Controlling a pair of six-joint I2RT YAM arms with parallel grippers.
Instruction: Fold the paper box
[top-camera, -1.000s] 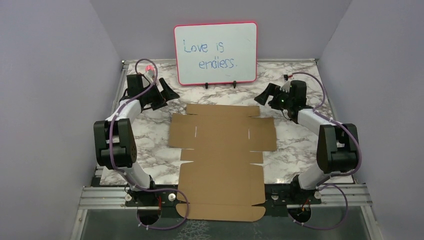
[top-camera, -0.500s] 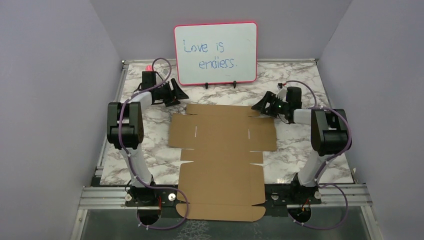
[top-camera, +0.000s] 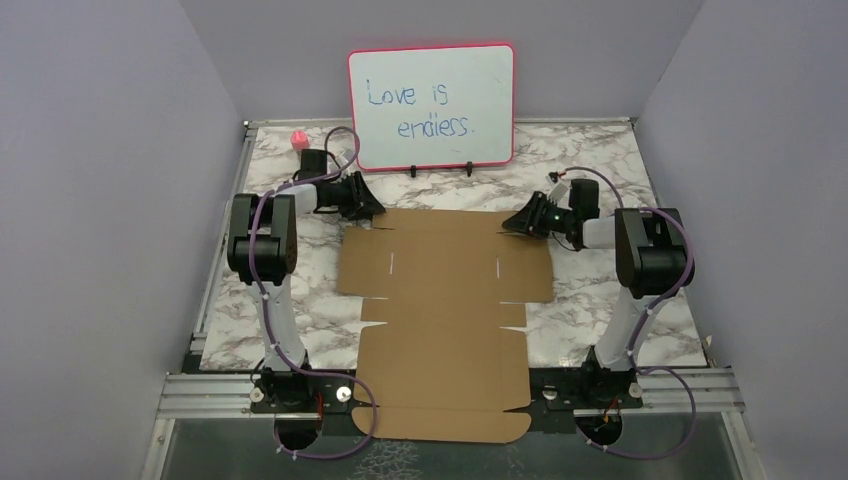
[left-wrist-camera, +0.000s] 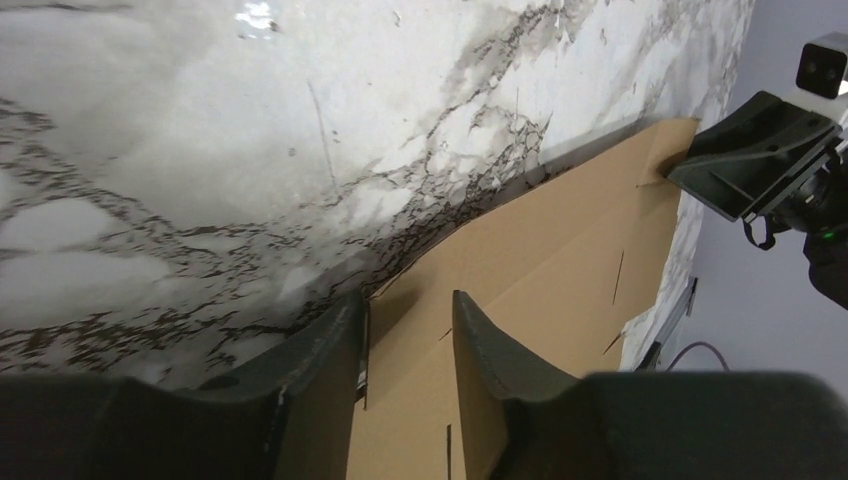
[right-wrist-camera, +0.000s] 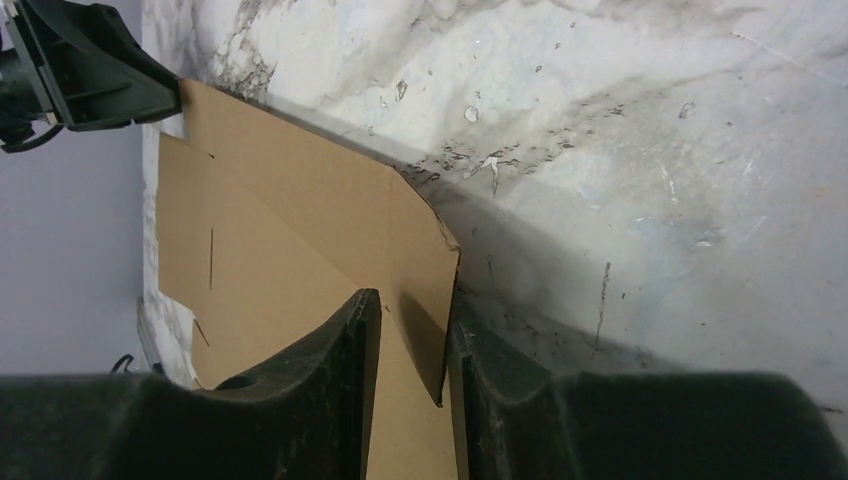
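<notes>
Showing the opening step, as far as you can judge: the box (top-camera: 440, 300) lies as a flat, unfolded sheet down the middle of the worktop (top-camera: 300, 270), its near flap overhanging the near edge. The left gripper (top-camera: 368, 207) sits at the sheet's far-left corner and the right gripper (top-camera: 512, 224) at its far-right corner. Both have jaws parted and clamp nothing. Your next move probably calls for working a finger under each far corner, then raising the far flap evenly along its crease. You cannot tell whether any fingertip touches the cardboard. Each wrist view takes in only part of the sheet, and the creases are faint.
</notes>
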